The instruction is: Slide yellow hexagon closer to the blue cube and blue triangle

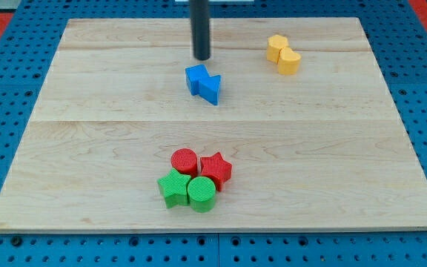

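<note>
The yellow hexagon [276,47] lies near the view's top right, touching a yellow heart [289,61] just below and right of it. The blue cube [196,78] and blue triangle [211,88] touch each other at the upper middle of the board. My tip [202,57] stands just above the blue cube, well to the left of the yellow hexagon, touching no block.
A red cylinder [184,161], red star [216,169], green star [173,188] and green cylinder [201,193] cluster at the lower middle. The wooden board [87,148] lies on a blue perforated table.
</note>
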